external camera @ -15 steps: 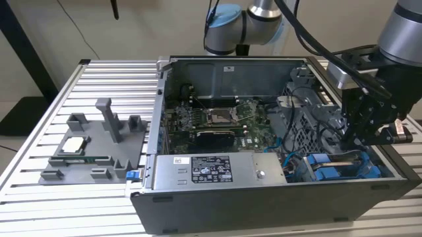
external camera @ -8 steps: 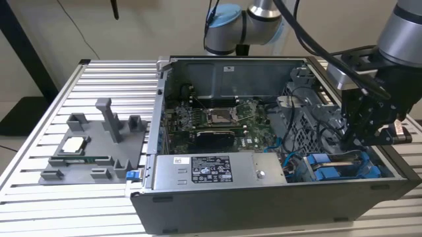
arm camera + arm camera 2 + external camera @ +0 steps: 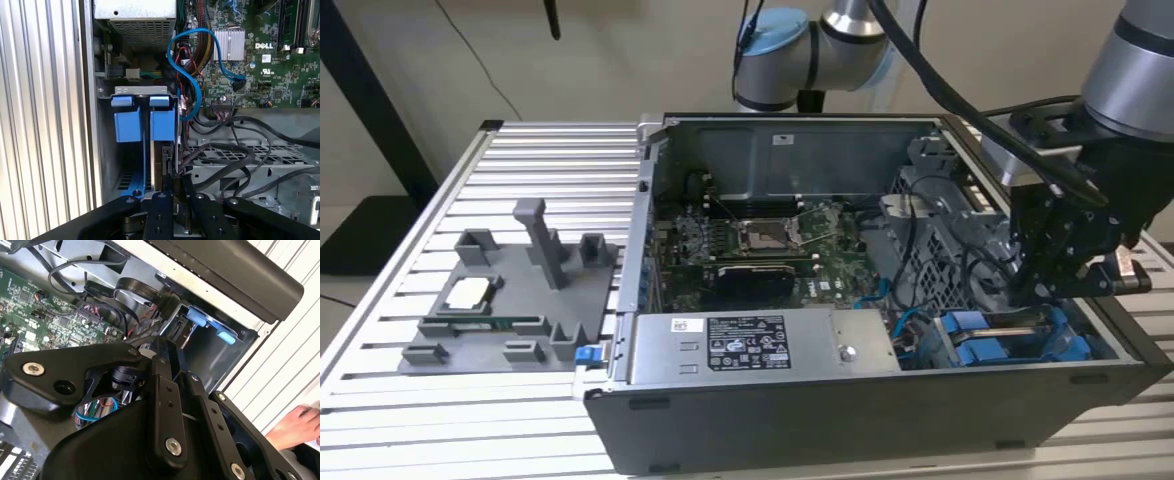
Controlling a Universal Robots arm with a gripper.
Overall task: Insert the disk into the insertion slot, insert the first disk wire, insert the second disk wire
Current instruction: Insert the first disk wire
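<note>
In the exterior view my gripper (image 3: 1045, 292) reaches down into the insertion slot (image 3: 994, 338), the grey cage with blue side pieces at the open case's near right corner. In the first wrist view the cage (image 3: 107, 150) shows two blue tabs, and the disk's thin edge (image 3: 159, 162) stands inside, under one tab. My gripper (image 3: 178, 194) sits right at that edge. Its fingers (image 3: 161, 212) are close together on the plug of a black wire (image 3: 210, 172). A blue wire (image 3: 192, 60) loops loose over the motherboard, its visible end (image 3: 239, 80) plugged in there. The second wrist view shows my gripper (image 3: 165, 352) at the slot (image 3: 210, 347).
The grey power-supply box (image 3: 747, 345) with a white sticker lies beside the cage. Black cable bundles (image 3: 235, 150) crowd the metal tray next to the disk. A grey fixture (image 3: 507, 300) with small parts sits on the slatted table. A person's hand (image 3: 295, 427) rests beside the case.
</note>
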